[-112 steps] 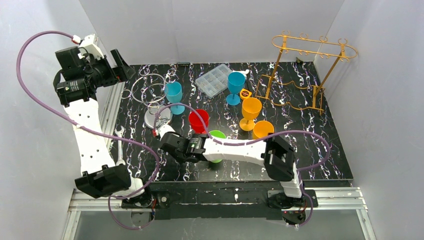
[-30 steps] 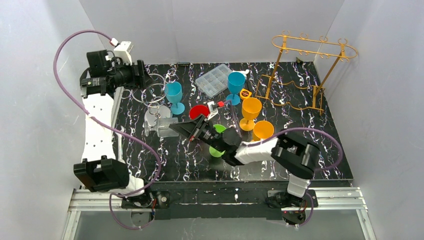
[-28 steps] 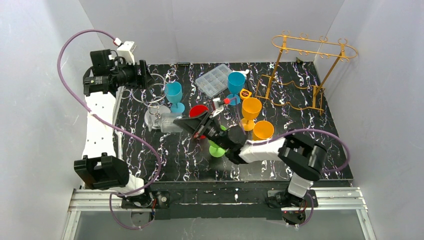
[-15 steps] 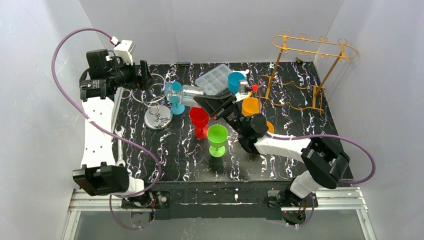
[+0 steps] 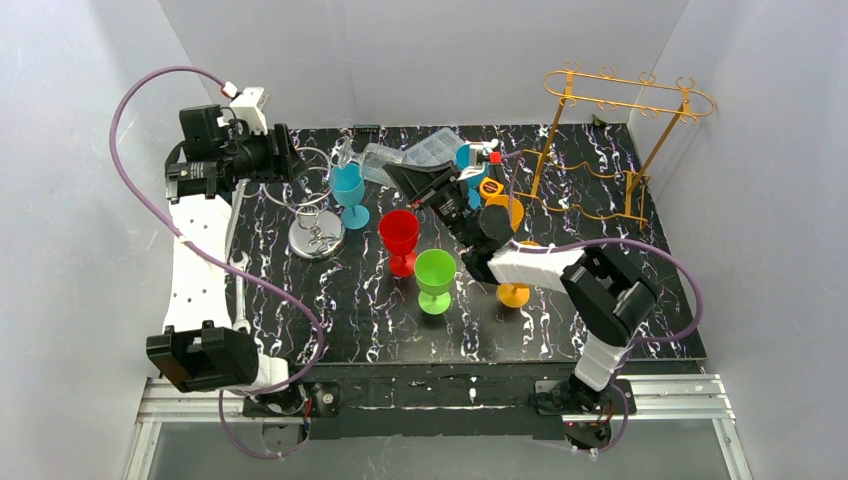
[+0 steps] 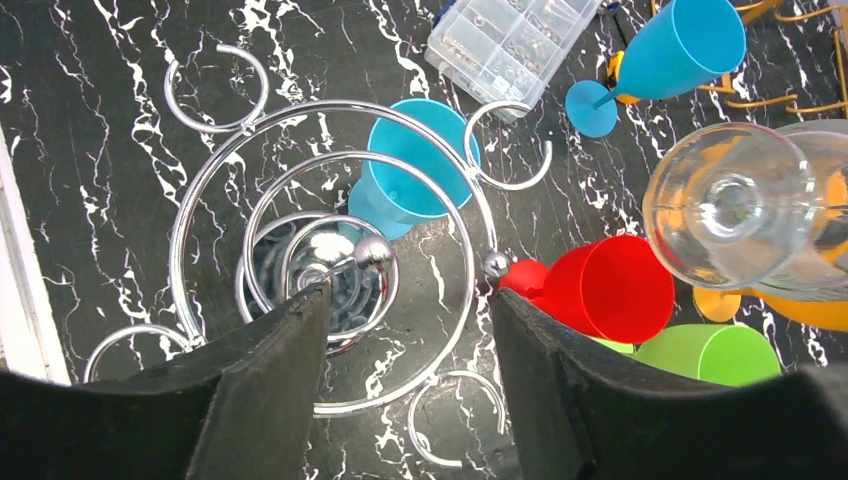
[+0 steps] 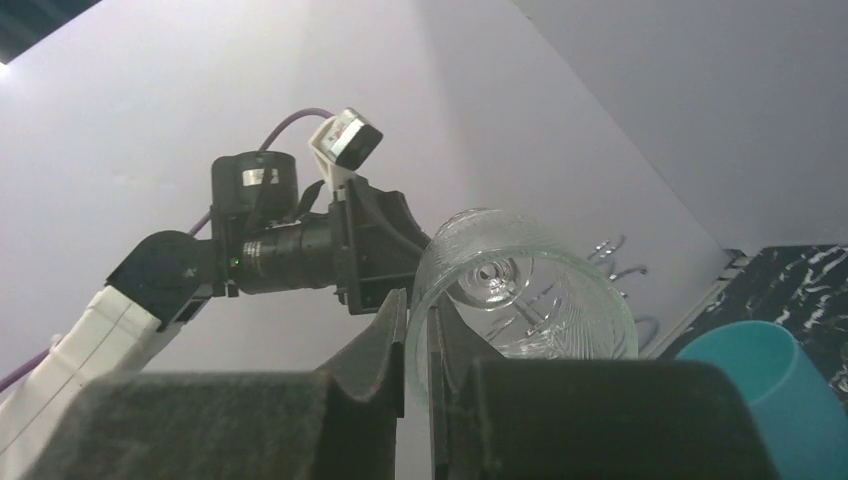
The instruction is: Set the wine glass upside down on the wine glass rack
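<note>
The wine glass [image 5: 378, 162] is off the table [image 5: 620, 300], in the air at upper centre of the top view, overlapping the teal goblet [image 5: 348, 185] in frame. Its long axis lies near level: foot toward upper left, mouth toward the right gripper [image 5: 408, 180]. It's clear, thin-walled glass w/ a round bowl, short stem and flat disc foot. In the left wrist view the wine glass [image 6: 735, 205] sits at the right edge, seen foot-on.

In the right wrist view the wine glass [image 7: 520, 290] opens toward the lens. The black fingers [image 7: 385, 345] are nearly together, pinching the bowl wall at the rim.

The left gripper [image 5: 288, 160] holds nothing. Its fingers [image 6: 265, 390] are about half open and closing above the chrome spiral rack [image 6: 318, 262] — bright wire loops on a mirror-like round base.

The gold wire rack [image 5: 628, 88] stands at upper right, well apart from the glass. The table is black w/ white veining.
</note>
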